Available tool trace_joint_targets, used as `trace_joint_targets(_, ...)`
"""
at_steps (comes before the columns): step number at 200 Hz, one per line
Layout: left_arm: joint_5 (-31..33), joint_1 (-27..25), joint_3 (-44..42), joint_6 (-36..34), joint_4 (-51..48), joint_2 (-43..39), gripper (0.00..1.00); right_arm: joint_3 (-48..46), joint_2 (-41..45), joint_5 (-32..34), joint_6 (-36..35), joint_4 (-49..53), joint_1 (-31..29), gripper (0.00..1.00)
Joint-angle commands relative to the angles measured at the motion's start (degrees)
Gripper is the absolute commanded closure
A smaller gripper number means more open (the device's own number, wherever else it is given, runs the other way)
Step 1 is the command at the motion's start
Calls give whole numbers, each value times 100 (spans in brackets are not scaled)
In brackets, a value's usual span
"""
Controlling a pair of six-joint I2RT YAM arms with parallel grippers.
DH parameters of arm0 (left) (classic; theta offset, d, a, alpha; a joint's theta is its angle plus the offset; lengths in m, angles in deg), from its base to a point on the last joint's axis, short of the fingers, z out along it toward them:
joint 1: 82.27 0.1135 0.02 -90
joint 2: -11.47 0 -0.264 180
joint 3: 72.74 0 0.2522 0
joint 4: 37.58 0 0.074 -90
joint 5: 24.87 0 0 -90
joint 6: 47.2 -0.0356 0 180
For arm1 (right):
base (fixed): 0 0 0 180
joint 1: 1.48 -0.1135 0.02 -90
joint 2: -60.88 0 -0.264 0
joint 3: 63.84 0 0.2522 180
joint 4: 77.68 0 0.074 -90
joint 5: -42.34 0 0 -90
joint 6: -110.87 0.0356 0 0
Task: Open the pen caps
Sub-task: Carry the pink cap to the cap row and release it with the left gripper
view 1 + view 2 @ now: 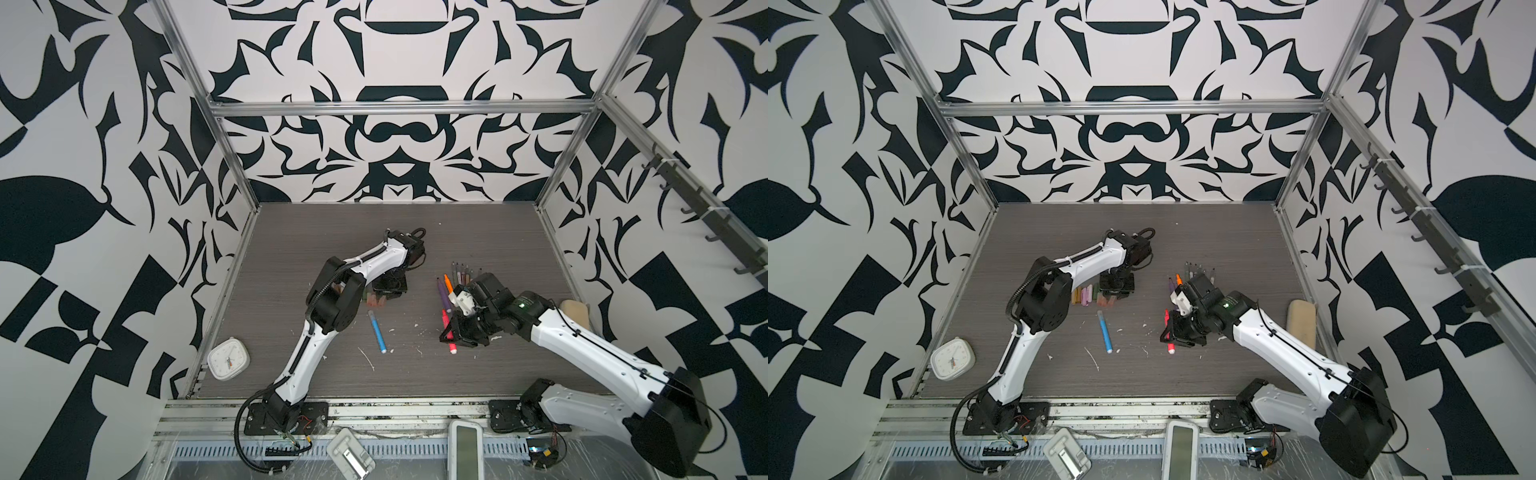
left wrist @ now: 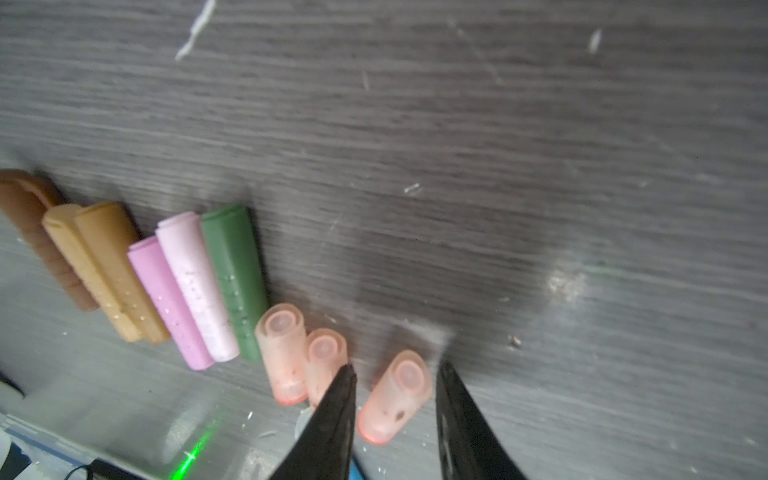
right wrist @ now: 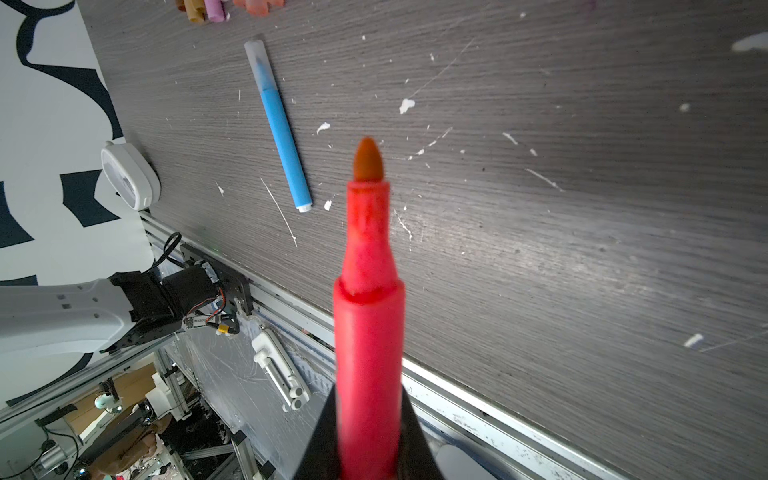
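Several pen caps lie in a row on the table: brown (image 2: 29,216), gold (image 2: 104,266), pink (image 2: 166,299), green (image 2: 237,274) and two translucent peach ones (image 2: 280,353). A third peach cap (image 2: 392,399) lies on the table between the fingers of my left gripper (image 2: 399,368), which is open with a gap on each side of it. My right gripper (image 3: 368,399) is shut on a pink-red pen (image 3: 368,316) with its tip bare, held above the table (image 1: 445,322). A blue pen (image 1: 377,332) lies between the arms with its clear cap (image 3: 257,62) on.
Several uncapped pens (image 1: 453,282) lie behind the right gripper. A white clock (image 1: 228,358) sits at the front left corner and a beige sponge (image 1: 575,311) by the right wall. White flecks are scattered on the table.
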Motion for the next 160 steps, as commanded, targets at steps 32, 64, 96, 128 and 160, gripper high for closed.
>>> trace_joint_targets(32,-49,-6,250,27,-321,-140,64,168,79,-19,-35,-19,20,100)
trace_joint_targets(64,-218,-7,394,12,-264,-243,67,187,36,-28,-43,-32,17,100)
trace_joint_targets(96,-538,-6,308,22,-67,-315,81,239,-15,-28,-43,-19,18,100)
trace_joint_targets(128,-821,-6,-6,-3,185,-343,92,240,-15,-22,-44,-19,17,100)
trace_joint_targets(160,-854,2,-178,-61,260,-287,91,219,7,-19,-14,-19,18,100)
